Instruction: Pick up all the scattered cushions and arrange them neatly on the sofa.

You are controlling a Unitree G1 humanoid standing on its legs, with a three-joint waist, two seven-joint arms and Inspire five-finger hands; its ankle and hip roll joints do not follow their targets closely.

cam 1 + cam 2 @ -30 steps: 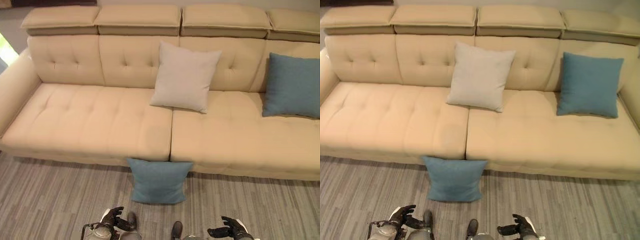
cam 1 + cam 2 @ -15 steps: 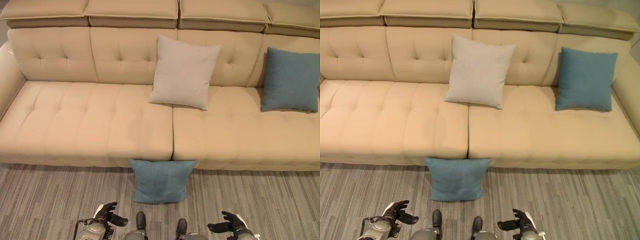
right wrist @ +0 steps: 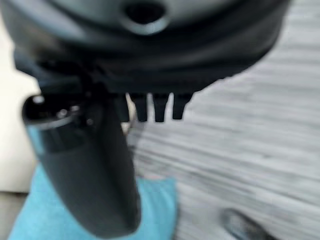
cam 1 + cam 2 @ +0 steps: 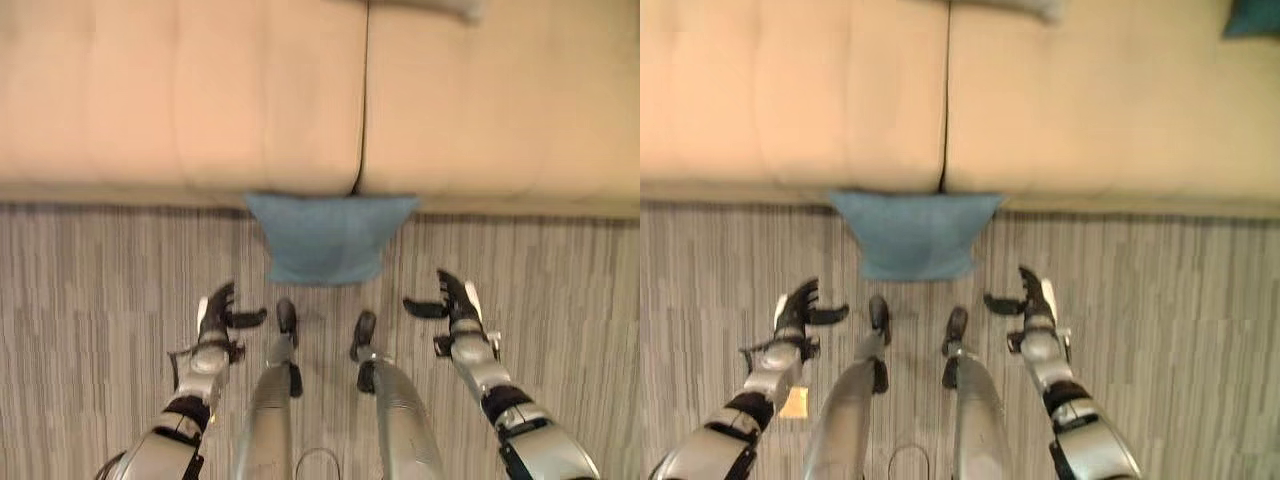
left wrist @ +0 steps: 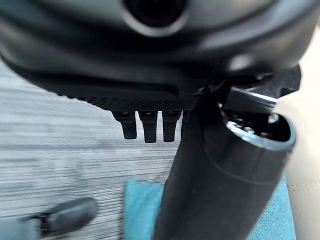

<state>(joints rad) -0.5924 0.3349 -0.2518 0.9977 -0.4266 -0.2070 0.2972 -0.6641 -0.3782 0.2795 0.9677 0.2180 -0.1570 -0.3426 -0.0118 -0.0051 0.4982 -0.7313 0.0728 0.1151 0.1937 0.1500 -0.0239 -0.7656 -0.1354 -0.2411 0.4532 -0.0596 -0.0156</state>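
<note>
Grey striped flooring (image 4: 90, 320) is noted nearest, with the left hand (image 4: 216, 315) at 8 o'clock and the right hand (image 4: 452, 300) at 4 o'clock of the blue cushion (image 4: 330, 236); both are held with fingers relaxed and apart, nothing grasped, and neither touches the cushion. The cushion is propped on the floor at 12 o'clock, leaning against the front of the beige sofa (image 4: 200, 100) below the seat seam. The step in hand is judged an approach to this cushion; next, both hands would need to be brought in from either side and closed on it before lifting onto the seat.
</note>
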